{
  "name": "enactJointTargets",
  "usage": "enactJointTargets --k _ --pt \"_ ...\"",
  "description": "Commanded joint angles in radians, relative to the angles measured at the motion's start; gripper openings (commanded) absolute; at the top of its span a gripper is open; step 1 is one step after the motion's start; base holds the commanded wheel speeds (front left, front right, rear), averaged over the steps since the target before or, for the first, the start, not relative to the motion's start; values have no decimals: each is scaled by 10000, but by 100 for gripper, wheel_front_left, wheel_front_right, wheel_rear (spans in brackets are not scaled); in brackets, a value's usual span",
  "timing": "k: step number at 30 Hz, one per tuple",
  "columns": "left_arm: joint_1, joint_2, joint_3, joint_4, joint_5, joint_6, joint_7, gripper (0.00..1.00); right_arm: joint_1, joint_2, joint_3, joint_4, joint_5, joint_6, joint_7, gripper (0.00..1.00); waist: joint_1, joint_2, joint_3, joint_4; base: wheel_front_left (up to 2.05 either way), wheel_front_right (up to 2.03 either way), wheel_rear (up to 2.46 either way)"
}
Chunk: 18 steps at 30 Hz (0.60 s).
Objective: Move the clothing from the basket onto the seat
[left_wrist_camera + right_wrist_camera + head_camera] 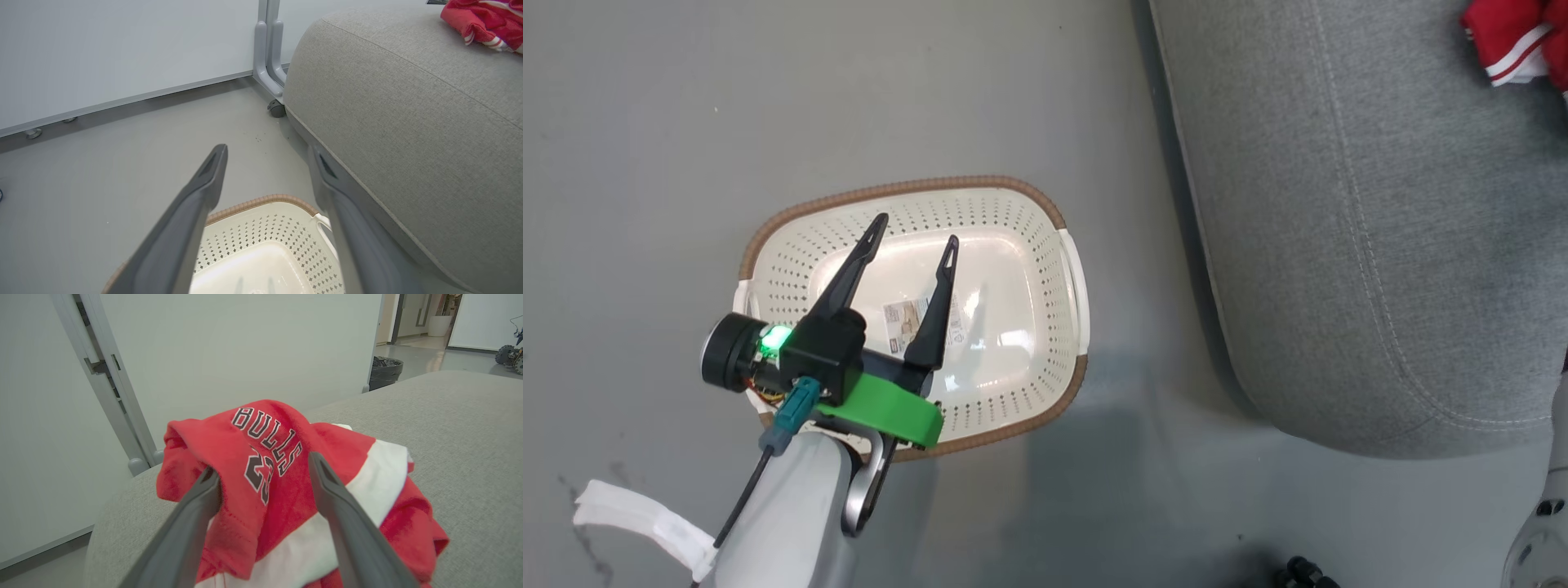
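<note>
On the seat (pixel 1380 245), the broad grey cushion I take all my bearings from, the job looks close to finished, so the step in hand is, I judge, a clean let-go and retreat. Down on the floor (pixel 686 122) just beside the seat's near edge stands the basket (pixel 915 188). Its bottom shows bare apart from a paper label (pixel 907 322), so I reckon nothing is left in it to fetch. The clothing (pixel 294 522) lies bunched on top of the seat, well away from the basket side, with "BULLS" uppermost. It sits fairly near one rounded corner of the seat but looks fully carried by the cushion. My right gripper (pixel 263 465) is low over that bundle with its jaws spread wide and pinching nothing. One fingertip (pixel 212 477) seems to touch a red fold. To do this well I would keep those jaws wide and draw the arm up and back along the line of the fingers, slowly, watching that the fold does not drag towards the seat's corner. My left gripper (pixel 916 230) hangs off the seat, above the basket, jaws wide and empty. It can wait there, clear of the seat's flank.
</note>
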Motion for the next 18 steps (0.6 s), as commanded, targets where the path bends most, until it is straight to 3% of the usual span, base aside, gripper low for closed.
enactJointTargets --k 1,11,18 --pt "265 -12 116 44 -120 38 -2 100 451 106 108 -219 31 -7 -26 100 -1 0 -1056 -152 0 0 0" --pt "1571 -420 1244 138 -557 492 -2 100 3084 774 1826 -1494 875 -7 -26 100 -1 0 -3111 -9 0 0 0" --pt "2509 -637 2023 -23 -1097 630 -3 100 5032 867 3599 -2169 1572 -5 -26 100 -1 0 -4530 390 0 0 0"
